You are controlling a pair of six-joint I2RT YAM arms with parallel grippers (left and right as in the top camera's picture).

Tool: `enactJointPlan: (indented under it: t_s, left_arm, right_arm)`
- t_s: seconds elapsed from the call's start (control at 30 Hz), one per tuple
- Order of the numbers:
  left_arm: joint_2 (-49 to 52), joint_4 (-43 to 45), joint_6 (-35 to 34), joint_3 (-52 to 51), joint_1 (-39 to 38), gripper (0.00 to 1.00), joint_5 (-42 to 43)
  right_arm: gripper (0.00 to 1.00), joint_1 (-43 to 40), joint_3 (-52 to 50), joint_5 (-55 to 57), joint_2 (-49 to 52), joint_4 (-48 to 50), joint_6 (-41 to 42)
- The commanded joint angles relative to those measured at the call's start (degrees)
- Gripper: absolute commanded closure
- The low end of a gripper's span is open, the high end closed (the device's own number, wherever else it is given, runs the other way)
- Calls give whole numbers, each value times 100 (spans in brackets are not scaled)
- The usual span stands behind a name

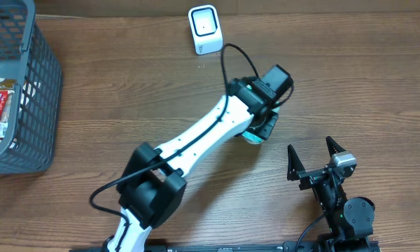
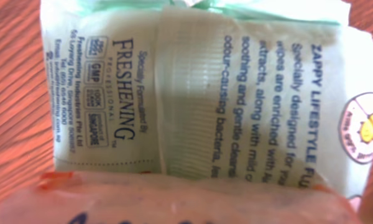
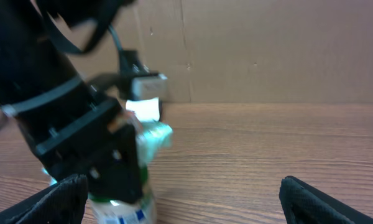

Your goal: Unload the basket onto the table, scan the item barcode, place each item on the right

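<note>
While the wipes pack (image 1: pixel 254 138) was clenched in the left gripper (image 1: pixel 262 127), well apart from the barcode scanner (image 1: pixel 205 29), the right gripper (image 1: pixel 311 147) was held wide and empty. The soft pack could be creased or let slip by the pinch, and its barcode left unread.

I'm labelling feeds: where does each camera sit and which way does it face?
Overhead: above the table, looking down on both arms, basket, scanner.
Left wrist: on the left arm, close on the wipes pack; own jaws unclear.
Right wrist: on the right arm, low, facing level; own open jaws frame the left arm.
Shared: every view shows the wipes pack.
</note>
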Motion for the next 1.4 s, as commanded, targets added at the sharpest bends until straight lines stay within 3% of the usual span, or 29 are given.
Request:
enactJointPlan:
  t_s: [0.0,0.53,0.87,1.27,1.37]
  left_arm:
    - [155,192,308,166,-79,64,-262]
    - [205,560,560,164,-208,62,-258]
    - [208,595,-85,90,-310,62,-317]
    - [236,870,-149,-267,-345,56,-299]
    - [249,894,-149,-267,-363,49,-297]
  right_arm:
    - [0,0,-61,-9,-57,22,26]
    - [0,0,-61,-9,-57,24,26]
    - [0,0,-61,-9,-57,24,26]
    - [0,0,-61,-9,-57,24,26]
    - [0,0,-61,-9,-57,22,26]
